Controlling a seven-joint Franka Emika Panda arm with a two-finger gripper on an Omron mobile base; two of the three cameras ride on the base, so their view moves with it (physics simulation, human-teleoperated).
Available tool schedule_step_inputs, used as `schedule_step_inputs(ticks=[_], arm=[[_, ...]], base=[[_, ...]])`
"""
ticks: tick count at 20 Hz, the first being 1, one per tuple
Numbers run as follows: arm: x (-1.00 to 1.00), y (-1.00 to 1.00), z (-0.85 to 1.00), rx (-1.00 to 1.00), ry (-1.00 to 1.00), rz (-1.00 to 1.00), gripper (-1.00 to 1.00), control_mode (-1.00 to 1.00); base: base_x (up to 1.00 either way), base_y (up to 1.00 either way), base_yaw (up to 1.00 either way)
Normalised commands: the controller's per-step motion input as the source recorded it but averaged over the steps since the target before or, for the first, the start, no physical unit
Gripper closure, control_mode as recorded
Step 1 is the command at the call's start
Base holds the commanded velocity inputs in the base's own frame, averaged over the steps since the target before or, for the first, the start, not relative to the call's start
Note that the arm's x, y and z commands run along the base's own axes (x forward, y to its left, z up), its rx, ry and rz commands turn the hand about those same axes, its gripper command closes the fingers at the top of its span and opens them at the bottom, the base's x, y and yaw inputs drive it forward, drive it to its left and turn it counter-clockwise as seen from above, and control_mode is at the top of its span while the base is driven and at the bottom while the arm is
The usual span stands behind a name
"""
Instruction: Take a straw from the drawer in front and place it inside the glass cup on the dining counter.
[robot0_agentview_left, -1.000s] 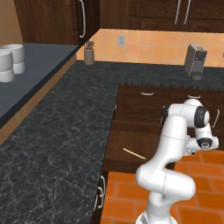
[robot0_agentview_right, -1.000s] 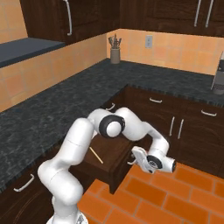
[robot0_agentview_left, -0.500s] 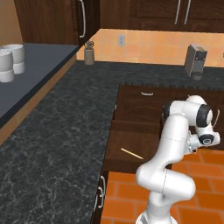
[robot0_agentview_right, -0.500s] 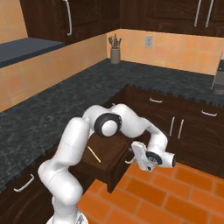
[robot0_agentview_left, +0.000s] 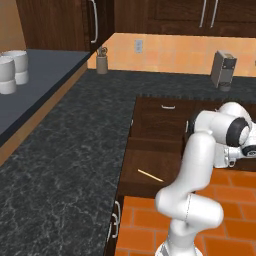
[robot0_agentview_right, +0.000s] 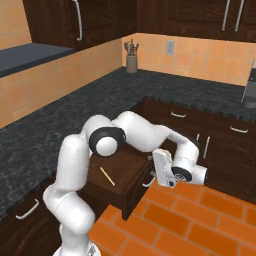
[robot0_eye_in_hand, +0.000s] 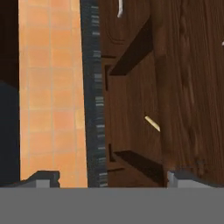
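The drawer (robot0_agentview_right: 117, 175) is pulled out so its contents can be reached. The straw (robot0_agentview_right: 107, 176) lies flat on its floor, untouched. To the right, just off the front, the gripper (robot0_agentview_right: 161, 170) is held; its jaws seem parted, empty.

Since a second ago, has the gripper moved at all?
Yes. In the right base view the gripper has edged up and slightly right, away from the open drawer front. The straw lies in the drawer where it was.
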Motion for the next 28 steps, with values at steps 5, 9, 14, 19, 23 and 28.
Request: schedule_step_inputs(ticks=[5, 9, 14, 19, 23, 28], arm=[[-0.02, 0.62, 1.0, -0.37, 0.0, -0.06, -1.0, -1.0], [0.0, 0.91, 0.58, -0.5, 0.0, -0.01, -1.0, -1.0], [0.15, 0.9, -0.18, -0.49, 0.17, 0.0, -1.0, -1.0], [0.38, 0.59, -0.36, -0.38, 0.28, 0.0, -1.0, -1.0], [0.26, 0.12, -0.52, -0.29, 0.26, -0.06, -1.0, -1.0], [0.21, -0.04, -0.53, -0.22, 0.22, -0.07, -1.0, -1.0]], base=[[0.0, 0.0, 0.0], [0.0, 0.0, 0.0], [0.0, 0.0, 0.0], [0.0, 0.0, 0.0], [0.0, 0.0, 0.0], [0.0, 0.0, 0.0]])
